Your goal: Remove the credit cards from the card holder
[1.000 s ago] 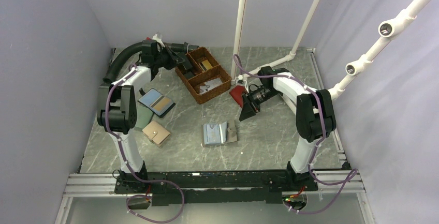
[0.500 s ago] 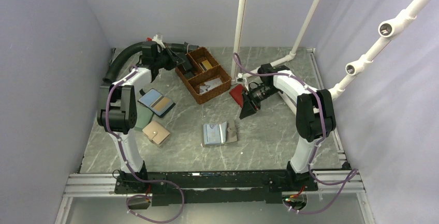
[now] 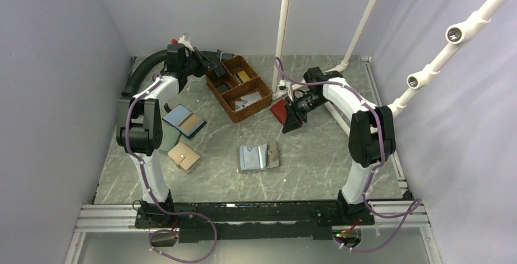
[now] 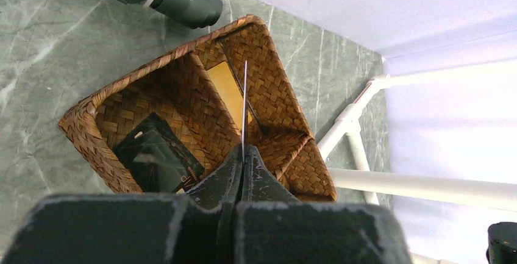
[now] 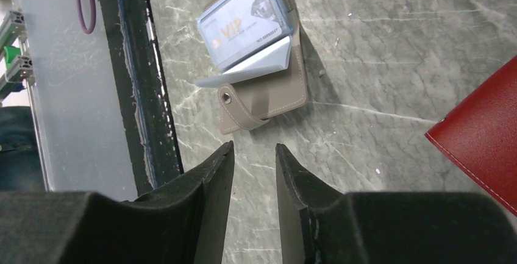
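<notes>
**Card (image 4: pixel 244 102) hanging over the basket (image 4: pixel 286 102)**

Left gripper (image 4: pixel 242 154) is clamped on that thin card, held edge-on above the basket. Right gripper (image 5: pixel 254 154) has its jaws partly apart with nothing in them. The holder (image 3: pixel 258 157) lies open on the table (image 3: pixel 317 166), a VIP card (image 5: pixel 247 29) showing inside. Red wallet (image 5: pixel 484 133) sits nearby.
</notes>
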Tool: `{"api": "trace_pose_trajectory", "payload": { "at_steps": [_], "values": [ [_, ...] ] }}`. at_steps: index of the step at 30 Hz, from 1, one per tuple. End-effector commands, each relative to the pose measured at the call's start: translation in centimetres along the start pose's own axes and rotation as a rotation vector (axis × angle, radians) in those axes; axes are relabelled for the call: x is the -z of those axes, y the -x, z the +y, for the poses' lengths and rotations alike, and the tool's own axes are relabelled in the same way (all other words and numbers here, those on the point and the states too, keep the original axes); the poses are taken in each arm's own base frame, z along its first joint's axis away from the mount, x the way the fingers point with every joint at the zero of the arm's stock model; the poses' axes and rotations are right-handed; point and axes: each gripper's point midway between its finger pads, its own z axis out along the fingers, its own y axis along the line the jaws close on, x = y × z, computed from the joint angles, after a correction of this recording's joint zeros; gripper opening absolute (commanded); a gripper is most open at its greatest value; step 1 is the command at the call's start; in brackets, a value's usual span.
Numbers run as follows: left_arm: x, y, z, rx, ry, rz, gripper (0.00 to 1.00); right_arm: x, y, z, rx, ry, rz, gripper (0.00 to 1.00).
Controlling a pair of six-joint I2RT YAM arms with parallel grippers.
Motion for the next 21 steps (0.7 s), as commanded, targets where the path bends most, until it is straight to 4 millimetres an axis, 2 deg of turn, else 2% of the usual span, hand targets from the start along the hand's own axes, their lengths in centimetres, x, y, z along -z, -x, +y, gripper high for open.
{"api": "trace_pose_trajectory", "payload": {
  "at_steps": [1,11,21],
  "values": [
    [-0.6,0.6,-0.7,-0.021,-0.016,-0.023,0.00,1.7,2.3,0.2,0.119,-0.060,-0.032,0.35],
    [-2.1,0.1,0.4,0.021,0.006,-0.019,0.00,2.1,4.3,-0.4,0.128,-0.082,-0.067,0.35],
    [-3.6,-1.4,0.9,0.009,0.048,0.017,0.00,2.5,4.9,-0.5,0.131,-0.094,-0.071,0.36]
  ]
}}
